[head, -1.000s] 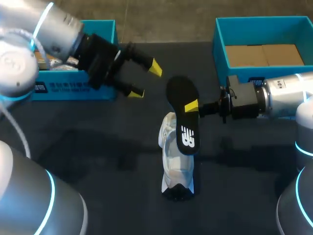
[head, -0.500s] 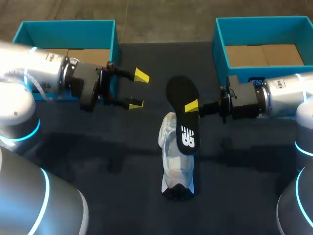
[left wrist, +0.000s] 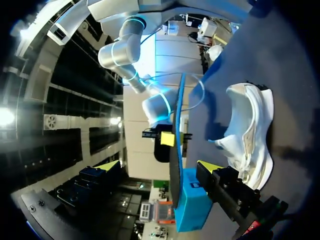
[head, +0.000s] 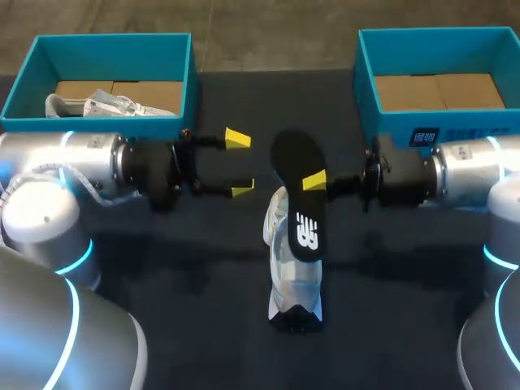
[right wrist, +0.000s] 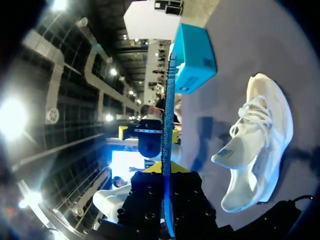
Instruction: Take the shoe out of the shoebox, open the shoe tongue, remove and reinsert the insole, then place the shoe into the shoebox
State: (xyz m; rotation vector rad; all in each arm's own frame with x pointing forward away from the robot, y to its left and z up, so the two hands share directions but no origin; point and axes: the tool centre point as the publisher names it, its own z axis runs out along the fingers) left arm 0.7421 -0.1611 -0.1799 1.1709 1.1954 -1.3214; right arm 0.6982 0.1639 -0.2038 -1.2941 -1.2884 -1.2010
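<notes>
Holding the insole: right gripper (head: 315,180), fingers clamped on the black insole (head: 301,195), one on each face, near its middle.
Insole position: raised above the table (head: 162,268), overlapping the far end of the white shoe (head: 292,280) in the head view; seen edge-on in both wrist views.
Shoe location: on the table between the two arms, outside both boxes.
Left gripper (head: 240,164): fingers spread apart, gripping nothing, near the insole and pointed toward it.
Left shoebox (head: 106,41): blue, contains a second white shoe (head: 101,104).
Right shoebox (head: 366,73): blue, cardboard floor visible, beyond the right arm.
</notes>
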